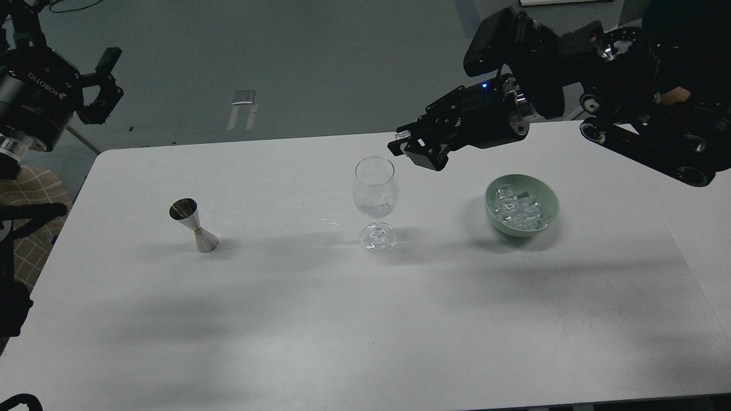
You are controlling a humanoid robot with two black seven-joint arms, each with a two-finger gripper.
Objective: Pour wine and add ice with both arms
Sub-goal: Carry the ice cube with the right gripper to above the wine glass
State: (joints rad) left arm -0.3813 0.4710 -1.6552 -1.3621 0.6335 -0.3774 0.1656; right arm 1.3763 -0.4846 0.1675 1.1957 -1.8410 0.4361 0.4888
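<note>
A clear wine glass point(374, 194) stands upright at the table's middle, with glassy glints low in its bowl. A green bowl point(549, 220) to its right holds a heap of clear ice point(518, 206). My right gripper point(408, 145) hangs just above and right of the glass's rim, tilted down to the left. It is shut on a small clear ice cube point(402, 135) at its fingertips. My left gripper point(101, 84) is open and empty, held high off the table's far left corner.
A steel hourglass-shaped jigger point(194, 225) stands upright on the left part of the white table point(342, 319). My right arm's bulky links point(645, 114) span above the table's far right corner. A chair and floor lie beyond the far edge.
</note>
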